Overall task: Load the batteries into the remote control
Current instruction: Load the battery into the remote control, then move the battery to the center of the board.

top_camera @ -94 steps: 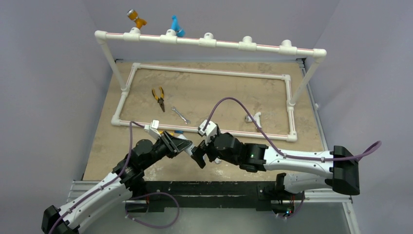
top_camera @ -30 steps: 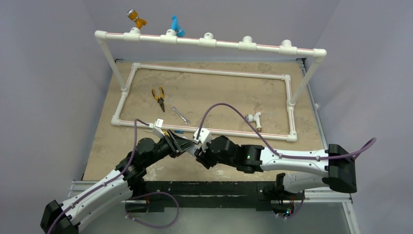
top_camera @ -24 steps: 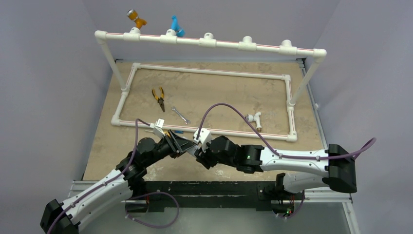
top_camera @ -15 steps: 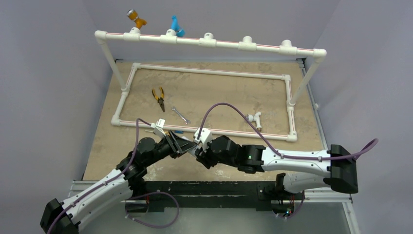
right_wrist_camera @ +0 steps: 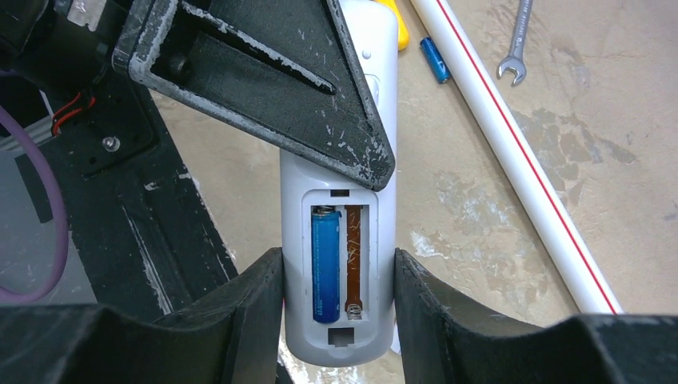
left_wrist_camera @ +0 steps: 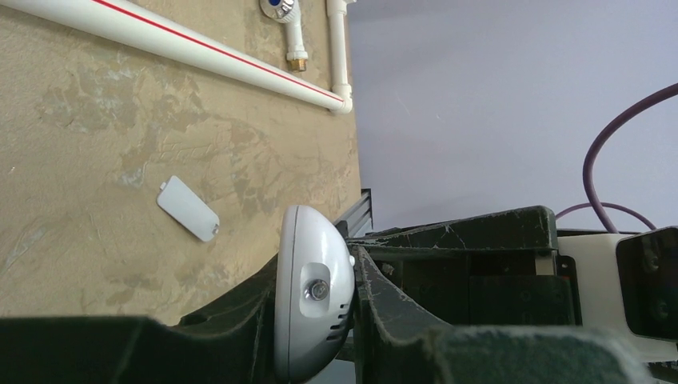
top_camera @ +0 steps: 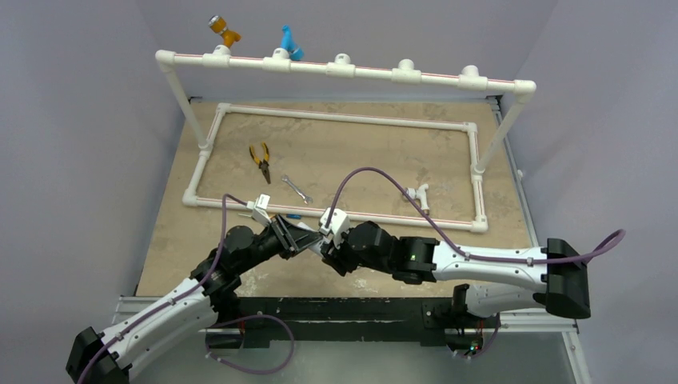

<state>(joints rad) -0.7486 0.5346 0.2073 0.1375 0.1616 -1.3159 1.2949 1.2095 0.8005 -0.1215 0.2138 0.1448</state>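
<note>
The white remote control [right_wrist_camera: 382, 224] is held off the table between both grippers, back side up, its battery bay uncovered. One blue battery [right_wrist_camera: 325, 264] sits in the left slot; the right slot shows only an orange strip and a spring. My right gripper [right_wrist_camera: 340, 276] is shut on the remote's sides at the bay end. My left gripper [left_wrist_camera: 316, 272] is shut on the other end, seen end-on as the remote control [left_wrist_camera: 308, 320]. A second battery [right_wrist_camera: 436, 60] lies on the table beside the white pipe. In the top view both grippers meet near the front of the table.
The white battery cover [left_wrist_camera: 188, 209] lies loose on the tan table. A white pipe frame [top_camera: 336, 118] encloses pliers [top_camera: 260, 160], a wrench [top_camera: 296, 189] and a white pipe fitting [top_camera: 416, 194]. A yellow screwdriver handle [right_wrist_camera: 396, 24] lies near the loose battery.
My left gripper's fingers have closed onto the remote's end. Three seconds ago the two grippers were already close together, with the remote between them. The right gripper has closed onto the remote.
</note>
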